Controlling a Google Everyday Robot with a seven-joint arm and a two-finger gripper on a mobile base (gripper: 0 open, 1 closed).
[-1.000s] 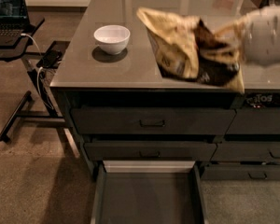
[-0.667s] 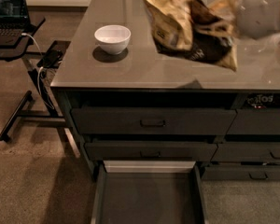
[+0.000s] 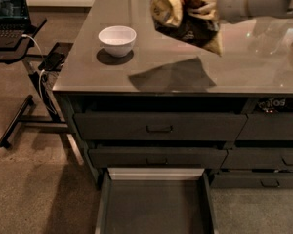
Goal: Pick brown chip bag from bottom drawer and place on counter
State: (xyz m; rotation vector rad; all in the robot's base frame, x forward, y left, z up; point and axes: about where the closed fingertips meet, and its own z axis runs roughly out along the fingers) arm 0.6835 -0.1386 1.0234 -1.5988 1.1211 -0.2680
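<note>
In the camera view, your gripper [image 3: 216, 6] hangs above the counter [image 3: 185, 67], jaws clamped on the brown chip bag [image 3: 183, 13], which is airborne to the right of the bowl [image 3: 117, 39]. The bottom drawer [image 3: 156, 204] stands open. You look to be in the placing step: next, lower the bag onto the counter and let go.

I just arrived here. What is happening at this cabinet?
The robot's end effector, at the upper right, holds the brown chip bag in the air above the counter; the bag is not yet set down. The bottom drawer stands open below. A white bowl sits on the counter's left part.
</note>
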